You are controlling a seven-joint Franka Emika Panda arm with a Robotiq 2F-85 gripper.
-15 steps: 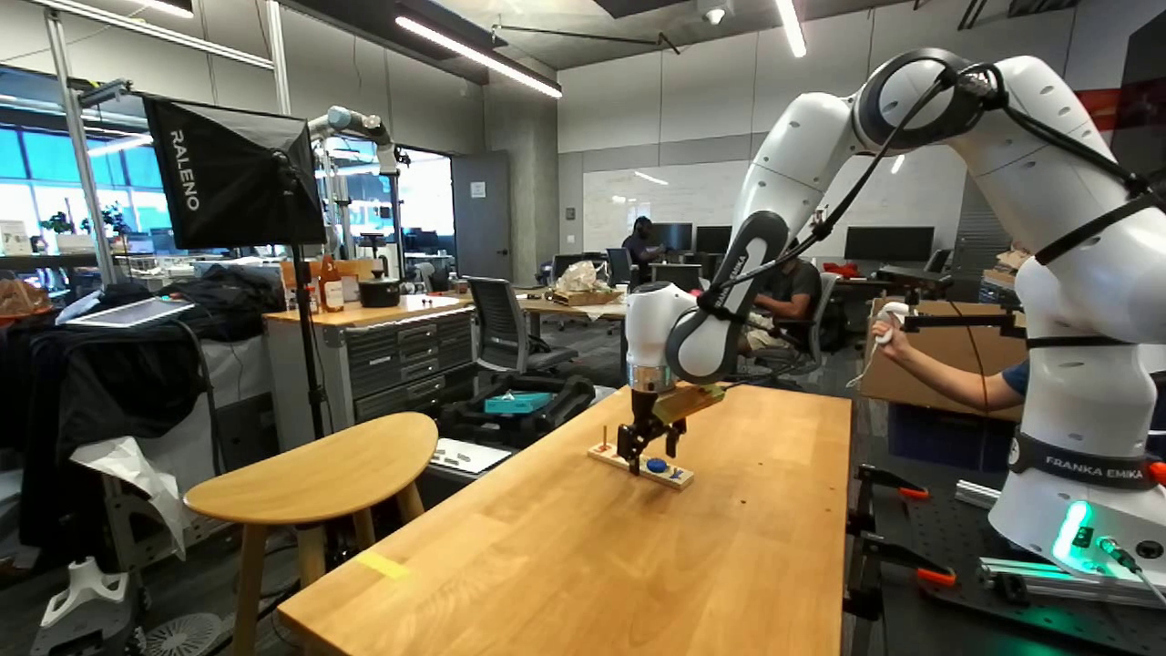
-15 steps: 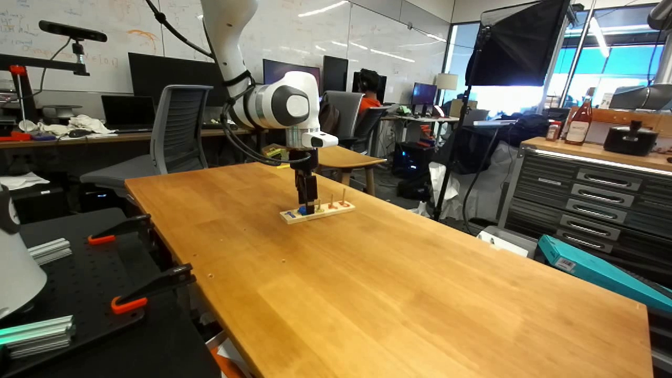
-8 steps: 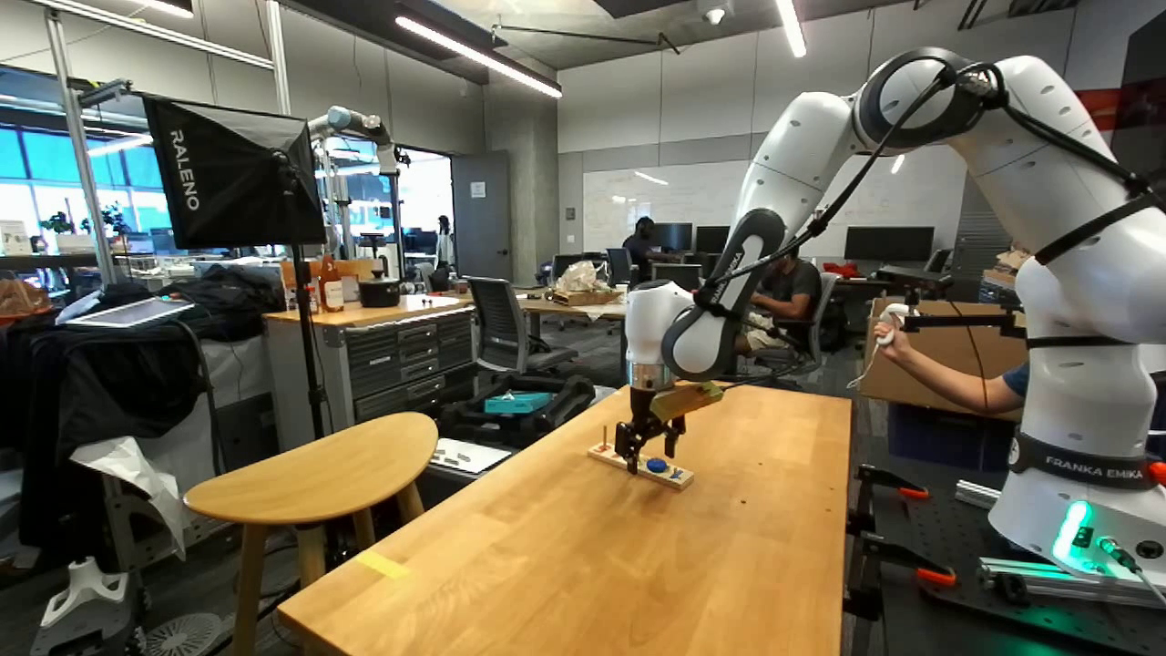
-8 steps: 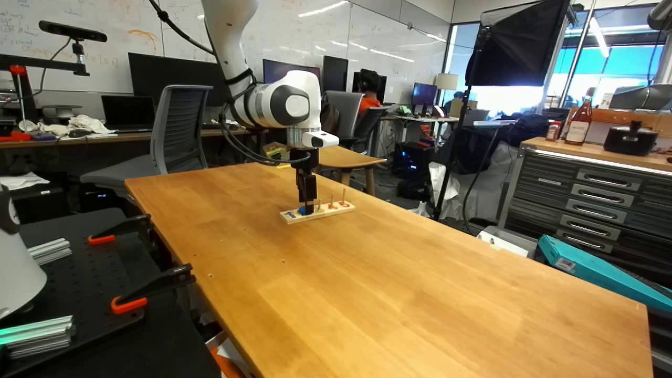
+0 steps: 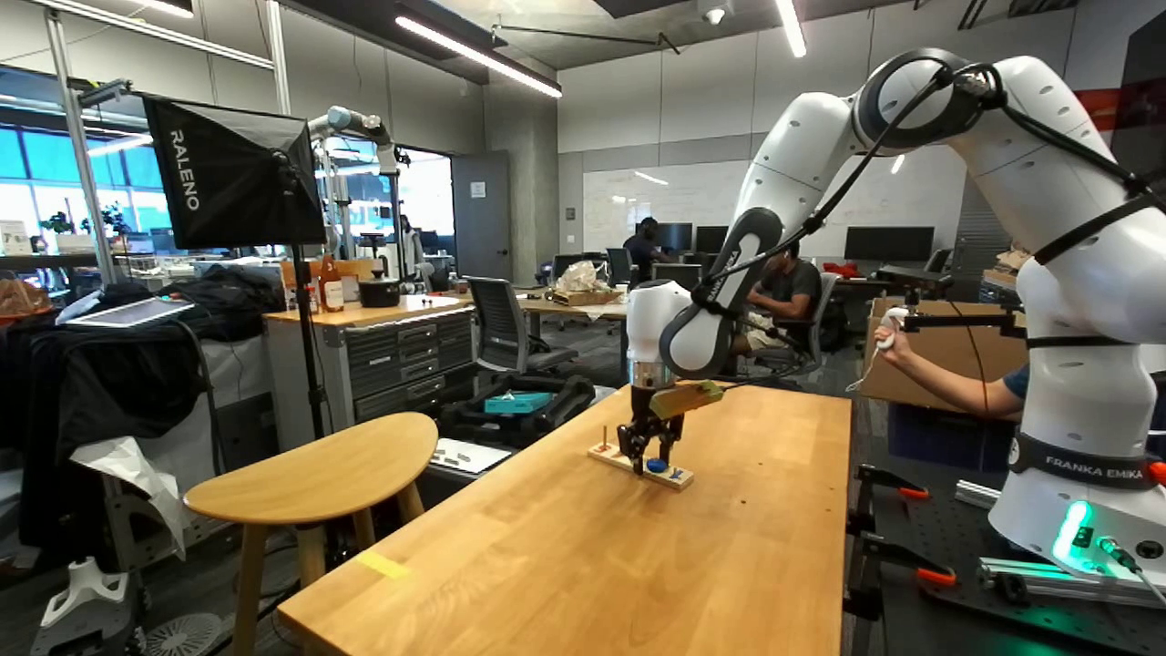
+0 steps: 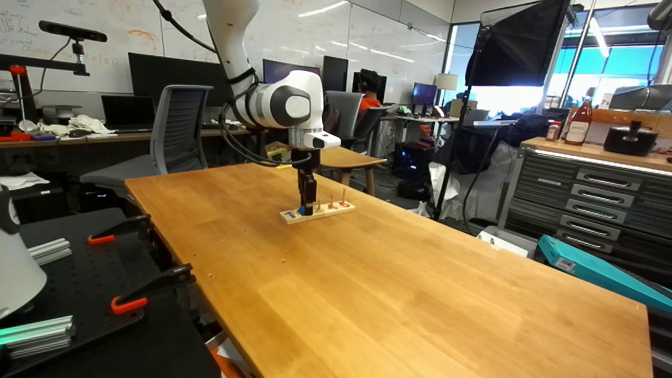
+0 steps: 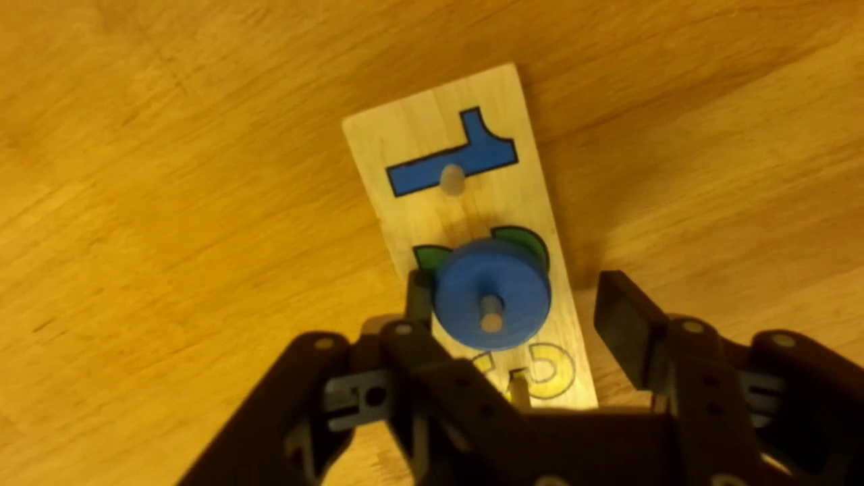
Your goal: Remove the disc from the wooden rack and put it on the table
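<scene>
A blue disc sits around an upright peg on the pale wooden rack, over a green numeral. My gripper is low over the rack with its jaws apart, one to each side of the disc. In the wrist view the left finger is right beside the disc's edge; whether it touches cannot be made out. A visible gap separates the right finger from the disc. Both exterior views show the rack flat on the long wooden table, with the disc partly behind a finger.
A bare peg stands on the blue 1 at the rack's near end. More pegs rise from the rack's other end, past my gripper. A rounded wooden stool stands beside the table. Black clamps sit on the black board beside the table.
My gripper's jaws have drawn closer together around the disc, while the arm has shifted only slightly. The disc and the rack have stayed in place.
</scene>
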